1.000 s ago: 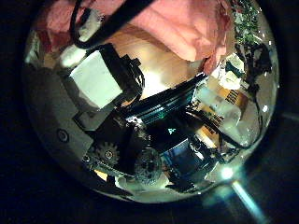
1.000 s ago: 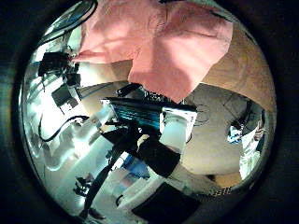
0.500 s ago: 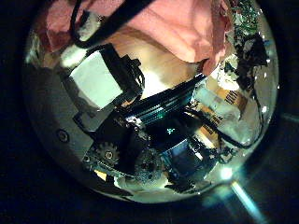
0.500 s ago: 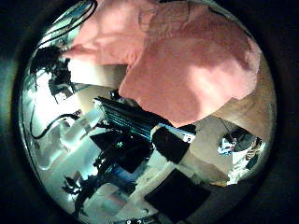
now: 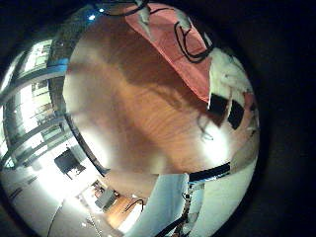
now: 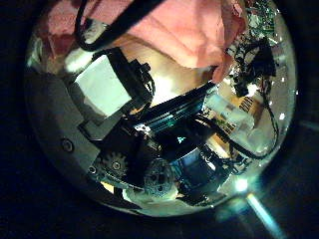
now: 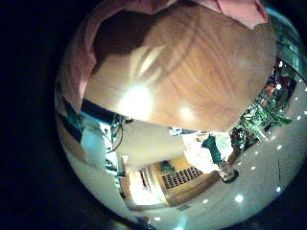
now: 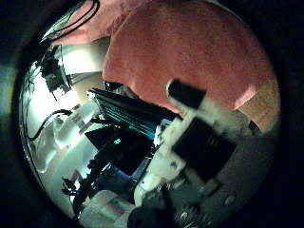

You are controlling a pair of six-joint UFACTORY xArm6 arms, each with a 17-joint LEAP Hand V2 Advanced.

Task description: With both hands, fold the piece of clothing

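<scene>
The piece of clothing [image 8: 190, 57] fills much of the right thumb side palm view, so it is close under my right hand. One of the right hand's fingers [image 8: 204, 142] reaches in toward the cloth's edge; I cannot see whether it grips. In the right little finger side view the clothing [image 7: 82, 57] lies along the edge of the wooden table [image 7: 182, 67]. The left hand [image 6: 105, 85] hovers beside the clothing [image 6: 179, 35], its fingers [image 5: 232, 104] relaxed over bare table at the cloth's edge [image 5: 183, 44], holding nothing.
Bare wooden table [image 5: 128, 99] spreads out beside the clothing under the left hand. A cable [image 5: 193, 39] loops across the cloth there. Room furniture and lights show beyond the table's edge.
The right palm has moved closer to the clothing, which now fills more of its view, and a finger has swung into view. The left palm view has barely shifted.
</scene>
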